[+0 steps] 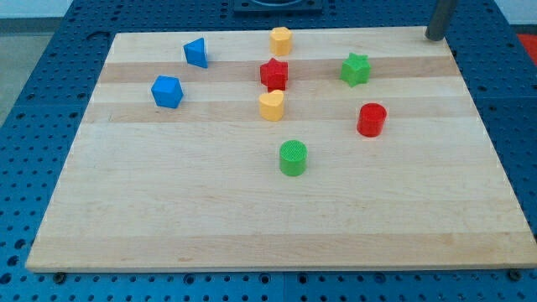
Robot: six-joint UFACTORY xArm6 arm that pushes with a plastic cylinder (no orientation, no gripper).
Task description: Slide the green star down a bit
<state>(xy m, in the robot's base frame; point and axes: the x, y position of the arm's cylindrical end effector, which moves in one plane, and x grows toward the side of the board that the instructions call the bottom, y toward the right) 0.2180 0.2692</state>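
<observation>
The green star (356,69) sits on the wooden board (168,218) toward the view's upper right. My tip (435,38) is at the board's top right corner, up and to the right of the green star and well apart from it. A red cylinder (372,119) stands below the star. A red star (273,74) lies to the star's left.
A yellow hexagonal block (280,40) is at the top centre, a yellow heart-like block (272,106) below the red star, and a green cylinder (293,158) near the middle. A blue triangular block (196,53) and a blue block (167,91) are at the upper left.
</observation>
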